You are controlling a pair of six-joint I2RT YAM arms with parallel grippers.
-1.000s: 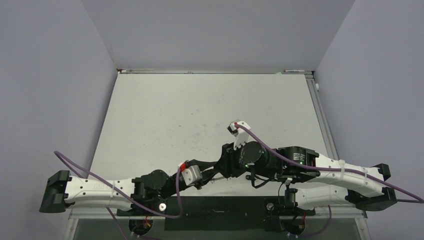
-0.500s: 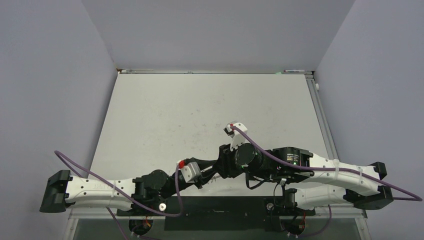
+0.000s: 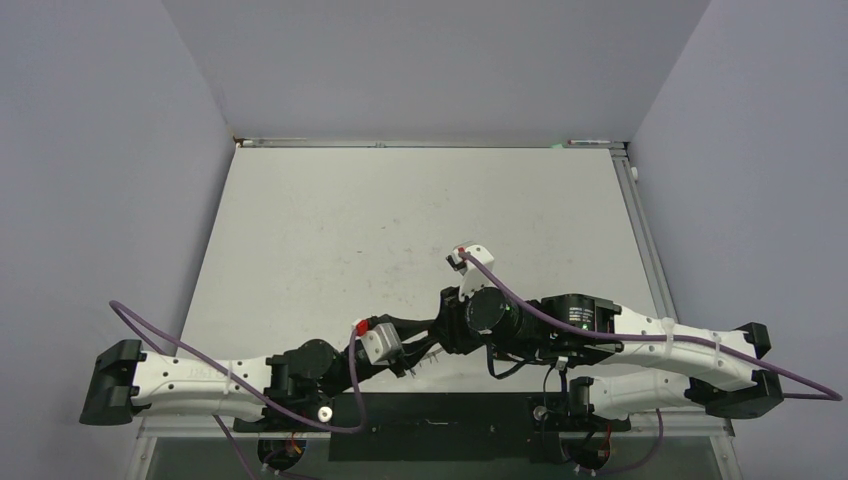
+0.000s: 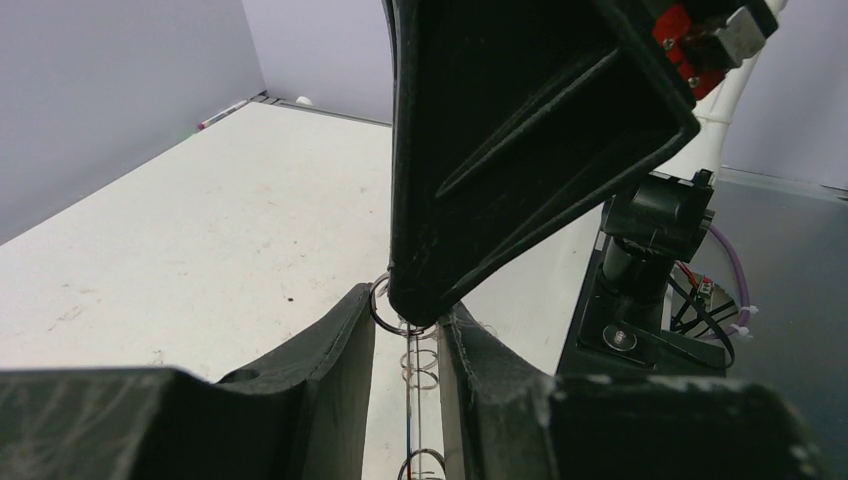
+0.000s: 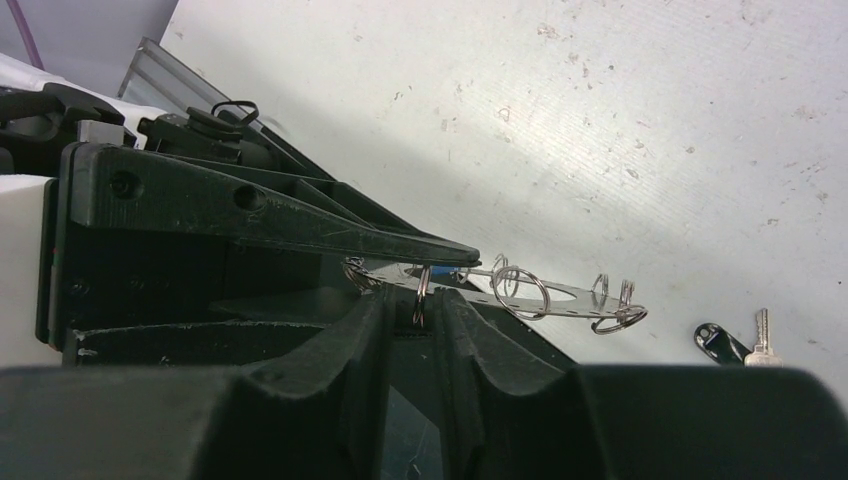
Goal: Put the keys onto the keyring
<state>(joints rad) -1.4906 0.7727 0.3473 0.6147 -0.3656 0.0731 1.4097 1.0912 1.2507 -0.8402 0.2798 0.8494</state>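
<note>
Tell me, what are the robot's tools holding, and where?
The left tool clamps the keyring by one small loop. The right tool straddles one small rim loop; whether it grips cannot be told.

Soft even light; wrist views' foregrounds seem blurred.

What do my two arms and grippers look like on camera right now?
Both arms, left arm and right arm, have white link shells with black joints and bases. A purple cable runs along each to a white wrist camera mount with a red tip. The left gripper and right gripper have black, tapering plastic fingers.
</note>
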